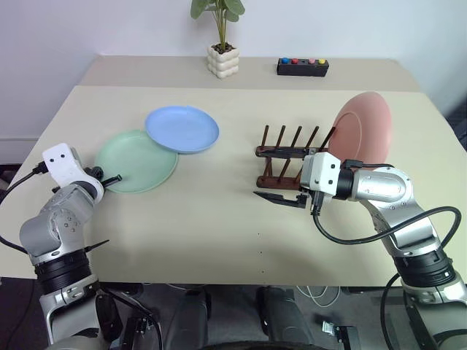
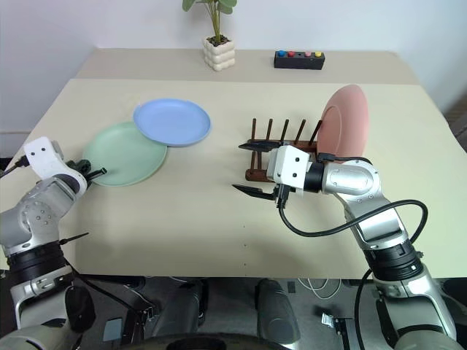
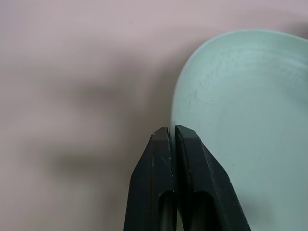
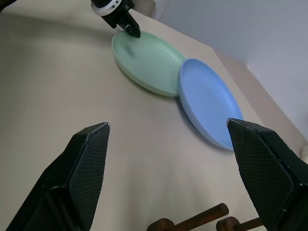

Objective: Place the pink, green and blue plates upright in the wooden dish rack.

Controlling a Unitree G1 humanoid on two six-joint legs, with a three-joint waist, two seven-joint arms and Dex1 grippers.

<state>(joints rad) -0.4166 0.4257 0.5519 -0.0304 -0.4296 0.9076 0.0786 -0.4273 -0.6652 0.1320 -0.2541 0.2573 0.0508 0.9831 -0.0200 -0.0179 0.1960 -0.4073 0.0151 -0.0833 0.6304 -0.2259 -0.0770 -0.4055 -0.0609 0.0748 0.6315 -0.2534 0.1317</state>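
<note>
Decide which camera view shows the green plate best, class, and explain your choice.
The left eye view: the whole green plate lies flat, the blue plate overlapping its far edge. The right eye view matches. The right wrist view shows it whole but farther off; the left wrist view shows just one part at the shut left tool.

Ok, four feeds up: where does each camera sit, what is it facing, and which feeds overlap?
Head pair: looks forward and down over the table; both arms show, pink plate upright in the wooden dish rack.
Left wrist: along the shut left gripper at the green plate rim.
Right wrist: between the open right gripper fingers, across the table.
Shared: the right wrist feed also shows the green plate, blue plate and left gripper.
</note>
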